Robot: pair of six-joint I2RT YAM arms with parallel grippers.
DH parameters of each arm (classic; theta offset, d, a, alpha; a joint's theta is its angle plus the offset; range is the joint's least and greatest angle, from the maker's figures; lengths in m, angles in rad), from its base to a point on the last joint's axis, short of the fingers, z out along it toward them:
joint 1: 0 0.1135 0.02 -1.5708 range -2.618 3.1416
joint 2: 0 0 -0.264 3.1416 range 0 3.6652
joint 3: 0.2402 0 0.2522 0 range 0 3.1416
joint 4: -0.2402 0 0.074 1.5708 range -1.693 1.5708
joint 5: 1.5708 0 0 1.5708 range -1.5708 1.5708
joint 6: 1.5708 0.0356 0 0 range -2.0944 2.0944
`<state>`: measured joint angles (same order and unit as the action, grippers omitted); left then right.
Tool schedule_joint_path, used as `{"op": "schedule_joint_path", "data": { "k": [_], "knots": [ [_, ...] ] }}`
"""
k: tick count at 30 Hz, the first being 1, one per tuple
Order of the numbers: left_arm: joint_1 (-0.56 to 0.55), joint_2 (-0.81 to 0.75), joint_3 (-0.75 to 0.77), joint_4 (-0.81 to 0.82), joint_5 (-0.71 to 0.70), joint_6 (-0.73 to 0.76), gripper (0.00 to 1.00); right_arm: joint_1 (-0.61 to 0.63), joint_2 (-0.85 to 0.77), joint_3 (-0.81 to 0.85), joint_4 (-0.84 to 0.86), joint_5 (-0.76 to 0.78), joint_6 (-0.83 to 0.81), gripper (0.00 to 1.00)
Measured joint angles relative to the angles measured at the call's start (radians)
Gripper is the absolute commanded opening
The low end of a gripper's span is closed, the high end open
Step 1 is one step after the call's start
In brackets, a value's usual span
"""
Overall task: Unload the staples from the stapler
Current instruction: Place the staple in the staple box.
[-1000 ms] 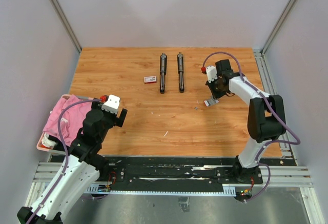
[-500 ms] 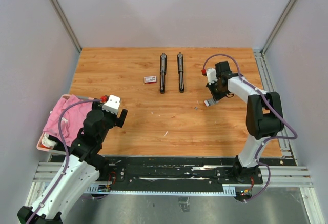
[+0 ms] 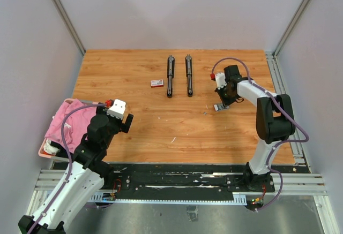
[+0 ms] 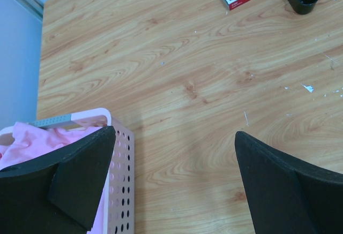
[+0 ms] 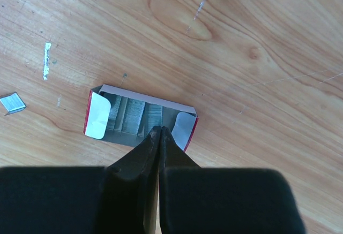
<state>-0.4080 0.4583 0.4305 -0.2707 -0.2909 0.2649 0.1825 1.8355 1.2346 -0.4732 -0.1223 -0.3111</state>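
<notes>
At the far left we see a pink basket (image 4: 124,186) holding a heaped pink cloth (image 3: 69,119), at the near-left edge of the wooden table (image 3: 118,68). Just right of it the left pincer (image 3: 123,119) hangs over the wood, released. In its own wrist view the two black fingers (image 4: 80,175) stand wide apart with the basket's side and bare table between them.

Farther back and to the right a small closed red-and-white box (image 3: 157,83) lies flat. Just beside it a black stapler (image 3: 170,76) and a second stapler (image 3: 188,75) lie side by side, a little apart, both running front to back at the far middle of the table.

Nearer us, a thin silvery bit (image 3: 173,139) lies loose on the wood, with tiny specks scattered around.

On the right, the right pincer (image 5: 159,131) is clenched, its tips pressed together with no gap. They point down at the near edge of an open box (image 5: 99,117) with both end flaps folded in. We cannot tell whether the tips touch it or grip anything.

The staples (image 5: 134,116) sit inside that open box as silvery strips packed in rows. A loose strip (image 5: 46,61) and a small bent piece (image 5: 13,102) lie on the table to the box's left in the wrist view, apart from it.
</notes>
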Motion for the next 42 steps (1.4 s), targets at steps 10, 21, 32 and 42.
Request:
{"op": "schedule_joint_path", "data": {
  "k": [10, 21, 32, 42],
  "knots": [
    [0.000, 0.000, 0.000, 0.000, 0.000, 0.000, 0.98, 0.000, 0.012, 0.000, 0.002, 0.000, 0.002, 0.01],
    [0.000, 0.000, 0.000, 0.000, 0.000, 0.000, 0.98, 0.000, 0.027, 0.000, 0.006, 0.000, 0.011, 0.02],
    [0.000, 0.000, -0.001, 0.000, 0.000, 0.001, 0.98, 0.000, 0.027, 0.000, 0.005, -0.001, 0.021, 0.07],
    [0.000, 0.000, -0.001, 0.000, 0.000, 0.001, 0.98, 0.000, 0.027, 0.000, 0.006, -0.008, 0.028, 0.08]
  ]
}}
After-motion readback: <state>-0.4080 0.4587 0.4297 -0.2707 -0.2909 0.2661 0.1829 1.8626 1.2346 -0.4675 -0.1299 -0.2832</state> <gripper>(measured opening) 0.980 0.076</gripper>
